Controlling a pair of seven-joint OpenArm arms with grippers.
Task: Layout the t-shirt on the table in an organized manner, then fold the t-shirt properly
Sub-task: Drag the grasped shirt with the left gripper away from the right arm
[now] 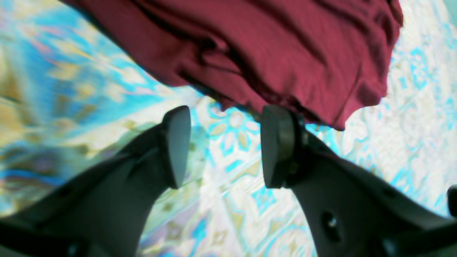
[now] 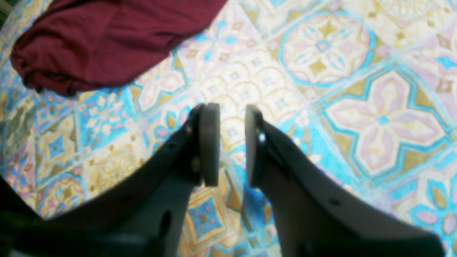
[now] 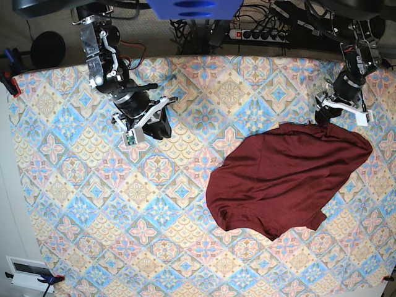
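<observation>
We see the dark maroon-red t-shirt of thin soft jersey [image 3: 288, 180] lying in a rumpled, rounded heap on the wide table covered in a diamond-tile cloth of pastel blue, pink and cream florals [image 3: 74, 210]. Taking the t-shirt as our landmark, it sits toward the base view's right side of the table, its surface creased and its edges uneven.

Our left gripper [image 1: 225, 146] stands right at the t-shirt's far edge, on the side away from the power strip [image 3: 263, 34]. Its black fingers [image 1: 176, 146] are partly open, with bare patterned cloth between them; the fabric's hem lies just above the fingertips, and one pad looks to touch it, though we cannot tell for sure.

Our right gripper [image 2: 232, 144] hangs well apart from the t-shirt, over open cloth. Its jaws stand with a narrow gap, holding nothing; the t-shirt shows only in the upper left corner of its wrist view.
</observation>
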